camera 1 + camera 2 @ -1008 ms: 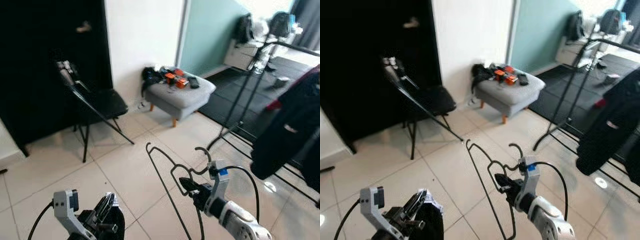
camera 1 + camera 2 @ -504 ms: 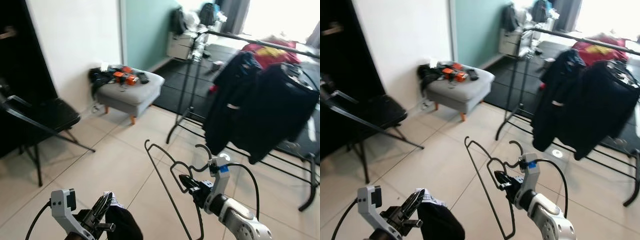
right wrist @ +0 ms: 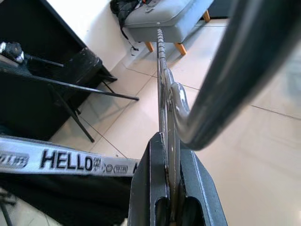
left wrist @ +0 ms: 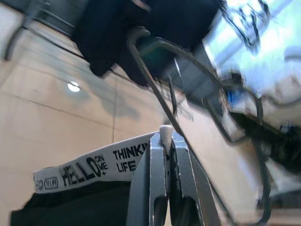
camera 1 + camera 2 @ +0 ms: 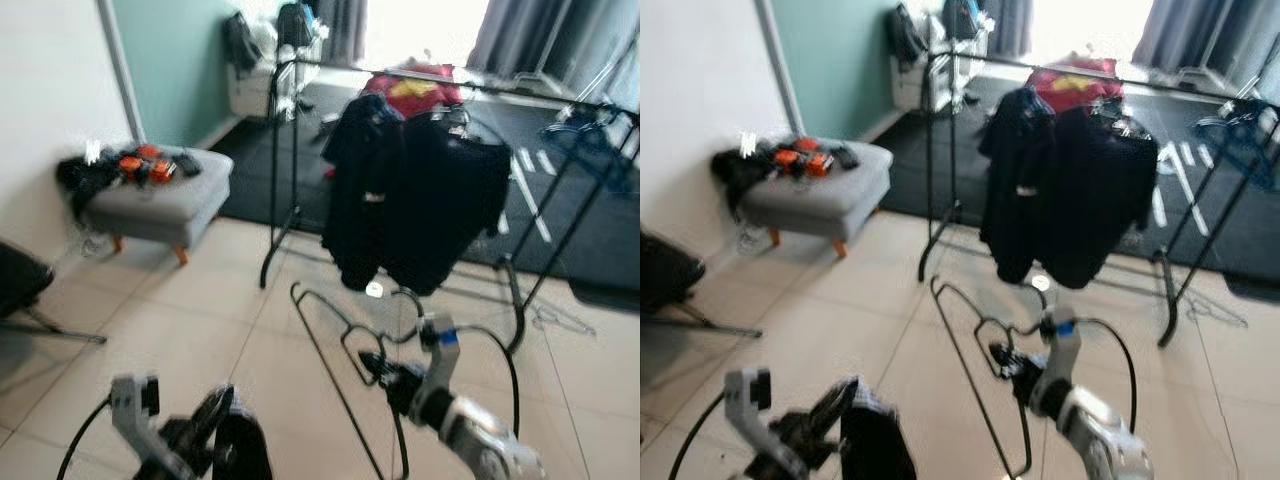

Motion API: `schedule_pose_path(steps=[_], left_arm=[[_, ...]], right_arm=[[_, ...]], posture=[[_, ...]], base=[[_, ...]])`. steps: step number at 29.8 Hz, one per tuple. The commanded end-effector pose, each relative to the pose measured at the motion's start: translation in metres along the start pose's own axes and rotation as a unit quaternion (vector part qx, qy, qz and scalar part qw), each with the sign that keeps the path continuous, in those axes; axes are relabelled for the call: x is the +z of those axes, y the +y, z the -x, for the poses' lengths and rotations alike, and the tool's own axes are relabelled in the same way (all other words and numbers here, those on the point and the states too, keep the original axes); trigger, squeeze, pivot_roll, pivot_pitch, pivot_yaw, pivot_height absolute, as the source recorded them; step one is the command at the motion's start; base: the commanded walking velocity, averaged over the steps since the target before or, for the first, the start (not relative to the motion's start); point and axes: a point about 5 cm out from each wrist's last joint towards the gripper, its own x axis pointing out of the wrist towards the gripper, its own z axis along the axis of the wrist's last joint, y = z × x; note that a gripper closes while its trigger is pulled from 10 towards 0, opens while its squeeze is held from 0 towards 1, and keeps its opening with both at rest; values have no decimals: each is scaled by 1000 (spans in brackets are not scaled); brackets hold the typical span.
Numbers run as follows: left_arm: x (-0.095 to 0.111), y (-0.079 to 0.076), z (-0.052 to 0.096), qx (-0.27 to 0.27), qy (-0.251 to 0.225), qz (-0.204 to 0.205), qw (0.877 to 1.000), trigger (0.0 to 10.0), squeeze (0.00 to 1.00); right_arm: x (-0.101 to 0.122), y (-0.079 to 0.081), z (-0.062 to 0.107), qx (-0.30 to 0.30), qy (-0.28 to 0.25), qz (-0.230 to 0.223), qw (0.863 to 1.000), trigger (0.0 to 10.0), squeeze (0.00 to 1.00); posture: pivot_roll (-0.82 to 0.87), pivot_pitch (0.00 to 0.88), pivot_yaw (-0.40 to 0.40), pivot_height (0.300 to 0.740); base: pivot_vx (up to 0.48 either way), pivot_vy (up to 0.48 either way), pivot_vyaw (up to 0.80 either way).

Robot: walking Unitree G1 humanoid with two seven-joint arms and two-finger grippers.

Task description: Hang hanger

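Observation:
A black wire hanger (image 5: 322, 357) stands upright in front of me, with my right gripper (image 5: 375, 365) shut on its neck below the hook. In the right wrist view the wire (image 3: 162, 80) runs out from between the closed fingers (image 3: 153, 169). Low on the left, my left gripper (image 5: 215, 415) is shut on a black garment (image 5: 242, 452) by its white lettered waistband (image 4: 94, 165). A black clothes rack (image 5: 290, 150) stands ahead with dark clothes (image 5: 410, 200) hanging from its rail and a red item behind it.
A grey footstool (image 5: 160, 190) with orange and black clutter sits at the left by the wall. The seat of a black folding chair (image 5: 15, 285) pokes in at the far left. A dark rug lies under the rack, and tiled floor lies between it and me.
The camera has swung right: the rack has come to the middle, the stool and chair have slid left. Both grippers keep their holds.

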Motion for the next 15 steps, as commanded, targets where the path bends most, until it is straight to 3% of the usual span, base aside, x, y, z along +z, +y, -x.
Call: schedule_pose_path(steps=[1, 2, 4, 5, 6, 7, 8, 9, 10, 11, 12, 13, 14, 15], left_arm=[[4, -3, -8, -31, 20, -80, 996, 10000, 0], [4, -3, -8, -31, 20, -80, 996, 10000, 0], [18, -6, -19, -71, 27, -196, 978, 10000, 0], [18, -6, -19, -71, 27, -196, 978, 10000, 0], [28, -8, -24, -94, 30, -260, 960, 10000, 0], [35, -9, -26, -108, 32, -297, 948, 10000, 0], [45, -9, -28, -127, 42, -369, 920, 10000, 0], [52, -8, -30, -137, 49, -415, 898, 10000, 0], [52, -8, -30, -137, 49, -415, 898, 10000, 0], [62, -7, -30, -150, 59, -473, 866, 10000, 0], [76, -1, -31, -157, 80, -552, 815, 10000, 0], [86, 2, -31, -159, 94, -597, 781, 10000, 0], [86, 2, -31, -159, 94, -597, 781, 10000, 0], [96, 6, -31, -160, 104, -640, 745, 10000, 0]], right_arm=[[6, 1, -1, 21, 3, 27, 999, 10000, 0], [6, 1, -1, 21, 3, 27, 999, 10000, 0], [16, -2, -4, 31, 2, 73, 997, 10000, 0], [16, -2, -4, 31, 2, 73, 997, 10000, 0], [25, -3, -5, 36, -1, 93, 995, 10000, 0], [30, -4, -6, 38, -4, 104, 994, 10000, 0], [39, -3, -5, 55, -5, 129, 990, 10000, 0], [44, -2, -4, 66, -5, 147, 987, 10000, 0], [44, -2, -4, 66, -5, 147, 987, 10000, 0], [51, -2, -2, 84, -1, 163, 983, 10000, 0], [61, -3, 2, 105, 6, 184, 977, 10000, 0], [67, -4, 5, 118, 10, 195, 974, 10000, 0], [67, -4, 5, 118, 10, 195, 974, 10000, 0], [75, -5, 8, 125, 11, 204, 971, 10000, 0]], posture=[[-75, 0, -32, 740], [-75, 0, -32, 740], [-83, 0, -30, 740], [-83, 0, -30, 740], [-84, 0, -28, 740], [-84, 0, -28, 740], [-84, 0, -25, 740], [-84, 0, -25, 740], [-84, 0, -25, 740], [-82, 0, -23, 740], [-79, 0, -22, 740], [-79, 0, -22, 740], [-79, 0, -22, 740], [-81, 0, -13, 740]], base=[[0, 0, -800], [0, 0, -800], [0, 0, -800], [0, 0, -800], [0, 0, -800], [0, 0, -800], [0, 0, -800], [0, 0, -800], [0, 0, -800], [0, 0, -744], [0, 0, 0], [0, 0, 0], [0, 0, 0], [0, 0, 0]])
